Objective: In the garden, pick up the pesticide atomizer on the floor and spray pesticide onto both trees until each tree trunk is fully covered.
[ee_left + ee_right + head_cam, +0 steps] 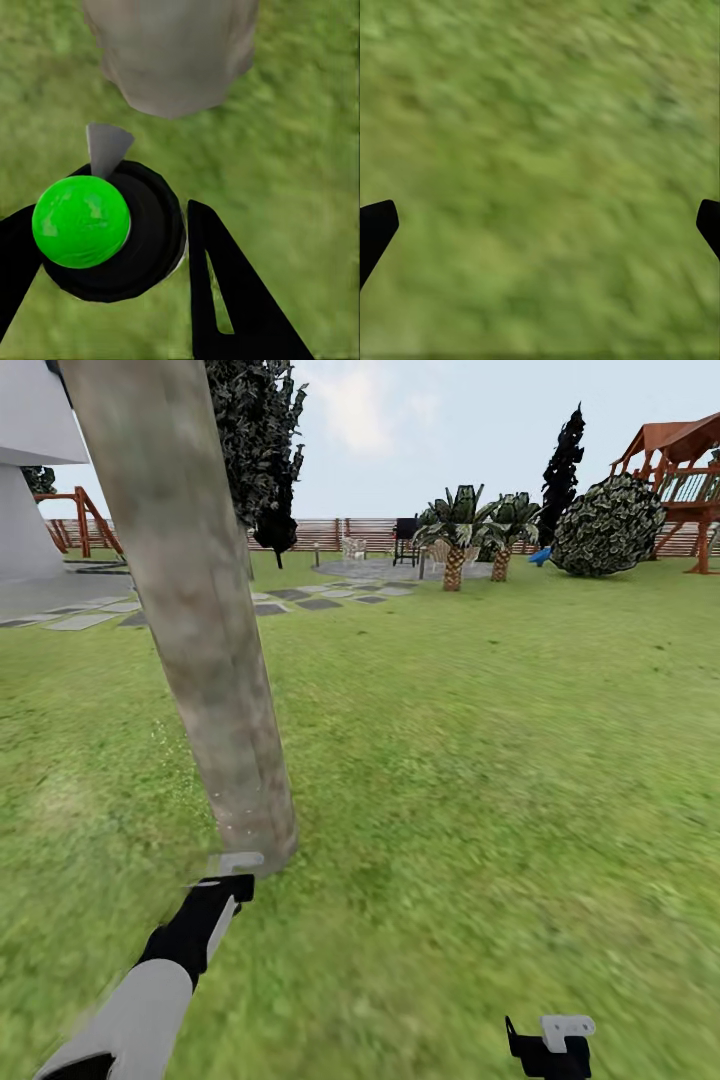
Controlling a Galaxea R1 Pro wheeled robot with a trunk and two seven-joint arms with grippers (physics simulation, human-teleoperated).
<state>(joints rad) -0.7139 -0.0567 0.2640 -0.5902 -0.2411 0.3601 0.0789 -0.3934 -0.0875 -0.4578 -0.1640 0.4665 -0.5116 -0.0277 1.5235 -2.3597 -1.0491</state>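
The left claw (112,247) is closed around the atomizer (105,232), so the pick-up is done. It holds it low, just beside the foot of the trunk (190,610). This trunk is at the near left and leans a little; small pale specks show near its base, perhaps spray. The second tree I cannot place. The atomizer's grey nozzle (106,148) points at the trunk; its long axis runs toward the wrist camera. The right claw (540,225) is wide open over grass (480,760).
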